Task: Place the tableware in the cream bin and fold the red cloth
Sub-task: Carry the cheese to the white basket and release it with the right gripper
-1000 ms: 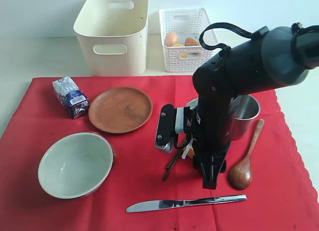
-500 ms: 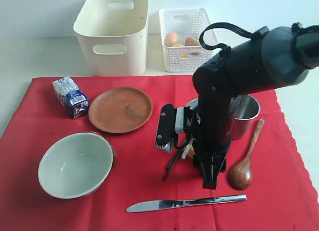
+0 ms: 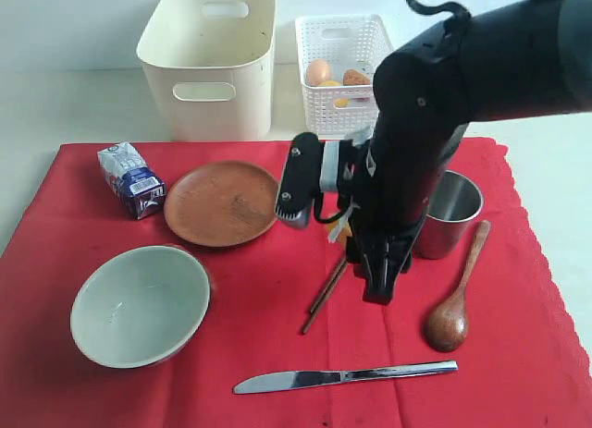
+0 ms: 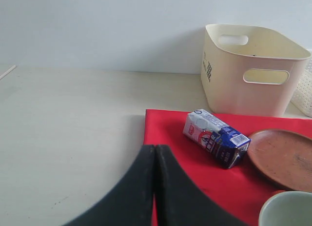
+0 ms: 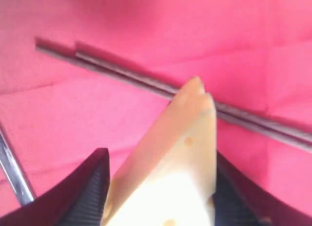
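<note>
On the red cloth (image 3: 259,354) lie a pale bowl (image 3: 141,304), brown plate (image 3: 223,202), steel cup (image 3: 453,206), chopsticks (image 3: 324,299), wooden spoon (image 3: 453,308) and knife (image 3: 342,376). The cream bin (image 3: 211,63) stands behind the cloth. My right gripper (image 3: 344,234) hangs above the chopsticks (image 5: 122,72), shut on a yellow cheese wedge (image 5: 175,153) that fills the space between its fingers. The left gripper (image 4: 155,150) is shut on nothing over the cloth's (image 4: 195,167) edge, and the exterior view does not show it.
A blue-white carton (image 3: 131,178) lies on the cloth left of the plate. A white lattice basket (image 3: 342,72) with an egg and other food stands right of the cream bin. Bare table surrounds the cloth.
My right arm has risen and drawn back toward the basket, lifting the cheese wedge off the cloth. The chopsticks now lie uncovered. The left side looks the same.
</note>
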### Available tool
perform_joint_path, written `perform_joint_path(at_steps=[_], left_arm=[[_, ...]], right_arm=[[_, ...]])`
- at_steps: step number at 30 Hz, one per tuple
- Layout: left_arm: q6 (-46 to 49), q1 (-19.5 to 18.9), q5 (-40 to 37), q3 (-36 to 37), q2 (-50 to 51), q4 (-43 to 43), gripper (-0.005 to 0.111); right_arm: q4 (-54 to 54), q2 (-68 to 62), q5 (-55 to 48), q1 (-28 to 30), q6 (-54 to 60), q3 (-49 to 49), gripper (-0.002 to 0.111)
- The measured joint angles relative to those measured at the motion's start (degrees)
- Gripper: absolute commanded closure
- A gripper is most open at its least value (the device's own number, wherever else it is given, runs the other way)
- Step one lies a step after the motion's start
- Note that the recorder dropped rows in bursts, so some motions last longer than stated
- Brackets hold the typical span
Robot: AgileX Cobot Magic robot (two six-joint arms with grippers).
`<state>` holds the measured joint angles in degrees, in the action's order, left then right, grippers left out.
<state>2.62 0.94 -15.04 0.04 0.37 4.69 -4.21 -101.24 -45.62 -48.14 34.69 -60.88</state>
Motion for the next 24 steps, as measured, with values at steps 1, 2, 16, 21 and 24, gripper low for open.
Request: perform_joint_path(at_steps=[1,2,16,21,24], left_arm=[[0.0,0.0,0.0,0.0,0.0,0.0,0.104],[0.0,0.0,0.0,0.0,0.0,0.0,0.104],[0.0,0.0,0.0,0.0,0.0,0.0,0.104],[0.0,0.0,0.0,0.0,0.0,0.0,0.104],[0.0,0.0,0.0,0.0,0.0,0.0,0.104]], right_arm=[[0.0,0.86,0.49,0.0,-0.16,-0.34,0.108],[0.0,2.33,1.98,0.0,-0.94,-0.79,0.108],[-2.97,4.65,19.49,9.06,-8.54,-9.28,0.108],[-3.02,3.35,27.68,12.96,-14.63,-9.28,0.108],[-3.02,1.21,31.78,14.99,-18.04,-9.28,0.108]])
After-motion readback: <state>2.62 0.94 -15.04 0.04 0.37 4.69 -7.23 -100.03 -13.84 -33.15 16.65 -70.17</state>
